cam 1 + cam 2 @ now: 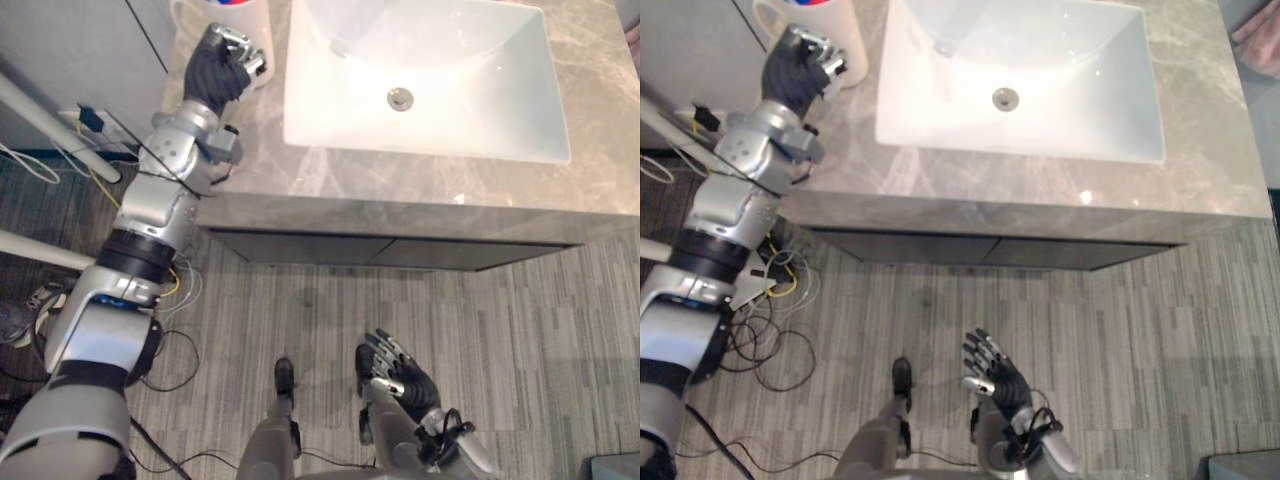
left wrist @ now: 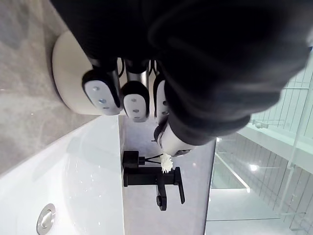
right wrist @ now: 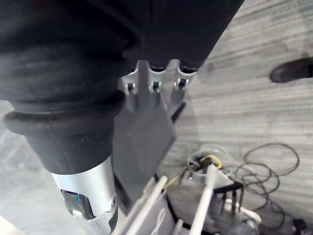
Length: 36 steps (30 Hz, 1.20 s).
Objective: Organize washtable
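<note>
I see my left robot hand [image 1: 218, 68] raised over the back left corner of the desk [image 1: 400, 195]. Its fingers [image 2: 101, 90] are curled into a fist, and I can make out nothing inside them. Just past the knuckles stands a white cup [image 1: 256, 28], close against the hand, though I cannot tell whether they touch. The cup sits on the desk to the left of the white sink [image 1: 450, 90], whose drain [image 1: 400, 98] shows near the middle of the basin. From the left wrist view I also catch a black tap [image 2: 152, 179] behind the sink. My right robot hand [image 1: 402, 378] hangs low in front of the desk, over the striped floor [image 1: 520, 320], with its fingers straight, spread and holding nothing.
</note>
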{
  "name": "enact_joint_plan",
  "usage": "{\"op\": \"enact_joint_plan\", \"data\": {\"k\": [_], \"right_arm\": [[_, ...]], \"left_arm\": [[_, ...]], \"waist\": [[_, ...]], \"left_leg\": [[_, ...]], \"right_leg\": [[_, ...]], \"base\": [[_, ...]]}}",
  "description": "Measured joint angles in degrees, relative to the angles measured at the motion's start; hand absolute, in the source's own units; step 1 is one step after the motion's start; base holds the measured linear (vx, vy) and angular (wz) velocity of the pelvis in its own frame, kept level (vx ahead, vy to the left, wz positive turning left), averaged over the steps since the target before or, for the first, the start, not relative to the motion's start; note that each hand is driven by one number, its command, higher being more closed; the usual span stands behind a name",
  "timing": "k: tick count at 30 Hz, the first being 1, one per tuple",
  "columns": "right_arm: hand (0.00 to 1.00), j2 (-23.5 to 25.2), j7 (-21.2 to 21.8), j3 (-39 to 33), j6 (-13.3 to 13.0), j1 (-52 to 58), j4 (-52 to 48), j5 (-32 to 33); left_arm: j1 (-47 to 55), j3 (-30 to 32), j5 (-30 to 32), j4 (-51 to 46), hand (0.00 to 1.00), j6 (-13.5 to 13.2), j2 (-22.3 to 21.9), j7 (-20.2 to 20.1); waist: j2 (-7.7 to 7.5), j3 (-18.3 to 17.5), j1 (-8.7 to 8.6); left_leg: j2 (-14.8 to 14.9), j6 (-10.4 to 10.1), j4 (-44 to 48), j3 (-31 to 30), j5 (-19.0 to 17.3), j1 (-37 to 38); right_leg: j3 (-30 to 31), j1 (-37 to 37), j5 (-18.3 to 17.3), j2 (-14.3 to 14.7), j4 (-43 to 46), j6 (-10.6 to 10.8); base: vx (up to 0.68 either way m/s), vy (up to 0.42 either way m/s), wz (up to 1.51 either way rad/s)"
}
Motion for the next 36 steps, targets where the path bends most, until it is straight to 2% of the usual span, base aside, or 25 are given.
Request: {"op": "enact_joint_plan", "data": {"k": [8, 16, 27, 36], "right_arm": [[0.00, 0.0, -0.6, 0.0, -0.2, 0.0, 0.0, 0.0], [0.00, 0.0, -1.1, 0.0, -0.4, 0.0, 0.0, 0.0], [0.00, 0.0, -1.1, 0.1, -0.5, 0.0, 0.0, 0.0], [0.00, 0.0, -1.1, 0.1, -0.8, 0.0, -0.1, 0.1]], "left_arm": [[-0.1, 0.0, 0.0, 2.1, 1.00, 0.0, 0.0, 0.3], [-4.0, -0.1, 0.0, 4.5, 1.00, 0.0, 0.4, 1.2], [-4.8, -0.1, -0.1, 5.7, 1.00, 0.0, 0.5, 1.4], [-12.3, -0.8, -0.1, 8.4, 1.00, -0.1, 0.8, 1.5]], "waist": [[-0.14, 0.1, -0.01], [-2.35, 1.2, -1.34], [-2.83, 2.5, -1.31], [-3.25, 4.5, -1.45]], "left_leg": [[0.0, 0.0, 0.0, 0.0, 0.0, -0.6], [0.1, 0.0, 0.0, 0.1, 0.0, -0.8], [0.1, 0.0, 0.0, 0.1, 0.0, -1.0], [0.1, 0.0, 0.0, 0.1, 0.0, -1.8]], "right_leg": [[0.2, -0.7, 0.2, 0.0, 0.0, 0.0], [0.3, -0.9, 0.3, -0.1, 0.0, 0.0], [0.4, -1.2, 0.3, -0.1, 0.0, -0.1], [0.4, -1.9, 0.4, -0.1, 0.0, -0.2]], "base": [[0.00, 0.000, 0.00], [0.00, 0.000, 0.00], [0.00, 0.000, 0.00], [0.00, 0.000, 0.00]]}}
